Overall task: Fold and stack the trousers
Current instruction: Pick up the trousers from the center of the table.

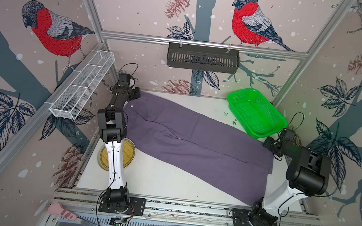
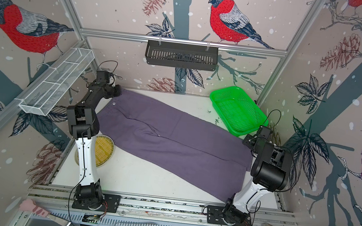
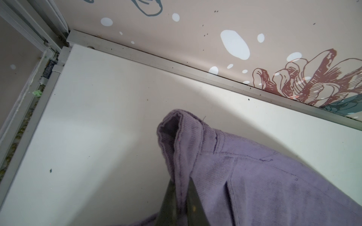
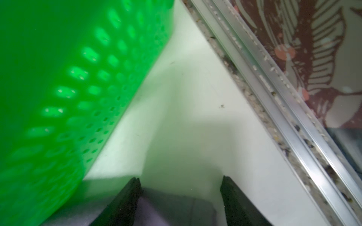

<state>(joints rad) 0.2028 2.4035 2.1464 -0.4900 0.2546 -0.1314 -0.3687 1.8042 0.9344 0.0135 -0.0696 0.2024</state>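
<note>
Trousers (image 1: pixel 195 141) spread flat, slantwise across the white worktop (image 1: pixel 166 182): waistband at far left corner, leg hems at right, just beside the green basket (image 1: pixel 256 114). Left jaws pinched tight on a corner of the waistband. Right jaws stand apart, low at the far leg's hem, cloth edge lying between them, unclamped.
</note>
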